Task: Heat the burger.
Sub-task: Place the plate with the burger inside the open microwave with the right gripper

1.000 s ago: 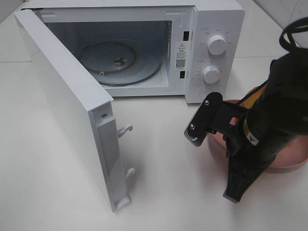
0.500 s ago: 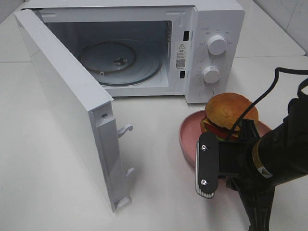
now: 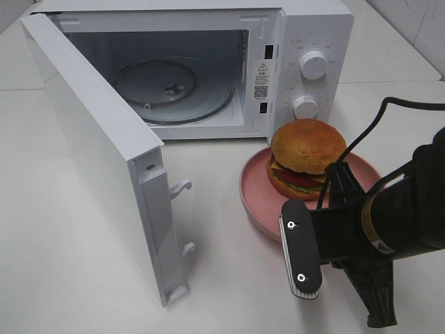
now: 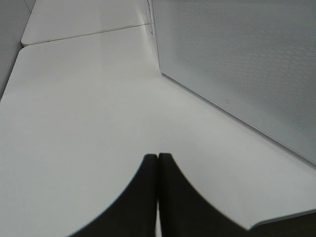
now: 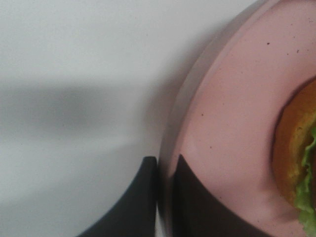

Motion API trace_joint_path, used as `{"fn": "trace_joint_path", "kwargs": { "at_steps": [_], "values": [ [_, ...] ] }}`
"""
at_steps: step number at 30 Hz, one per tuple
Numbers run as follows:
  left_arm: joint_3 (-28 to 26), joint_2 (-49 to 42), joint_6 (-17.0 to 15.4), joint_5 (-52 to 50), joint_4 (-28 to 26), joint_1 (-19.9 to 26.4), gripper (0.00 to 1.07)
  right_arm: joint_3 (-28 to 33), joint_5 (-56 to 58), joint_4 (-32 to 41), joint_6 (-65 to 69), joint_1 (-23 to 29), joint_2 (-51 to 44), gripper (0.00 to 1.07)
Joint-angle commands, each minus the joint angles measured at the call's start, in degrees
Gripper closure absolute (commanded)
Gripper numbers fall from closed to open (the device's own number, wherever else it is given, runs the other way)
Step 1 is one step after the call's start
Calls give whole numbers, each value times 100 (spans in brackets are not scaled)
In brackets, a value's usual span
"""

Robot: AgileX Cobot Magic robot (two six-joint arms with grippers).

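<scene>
One gripper shows. Right gripper (image 5: 165,160) is clamped on the rim of the pink plate (image 3: 252,196), one finger inside, one outside. Burger (image 3: 307,156) sits on that plate, held up above the table (image 3: 229,285) just in front of the microwave (image 3: 316,28), whose door (image 3: 90,146) stands open. Left gripper (image 4: 158,157) is out of view

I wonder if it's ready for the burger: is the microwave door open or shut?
Open: the door stands swung wide, baring the glass turntable inside the microwave.
</scene>
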Motion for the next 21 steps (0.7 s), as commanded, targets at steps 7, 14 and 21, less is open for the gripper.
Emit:
{"fn": "trace_joint_path", "kwargs": {
  "at_steps": [7, 14, 21],
  "values": [
    [11, -132, -17, -80, -23, -34, 106, -29, -573, -235, -785, 6, -40, 107],
    [11, -132, -17, -80, -23, -34, 106, -29, -722, -212, -882, 6, -40, 107],
    [11, -132, -17, -80, -23, -34, 106, -29, -1455, -218, -1220, -29, -40, 107]
  ]
}}
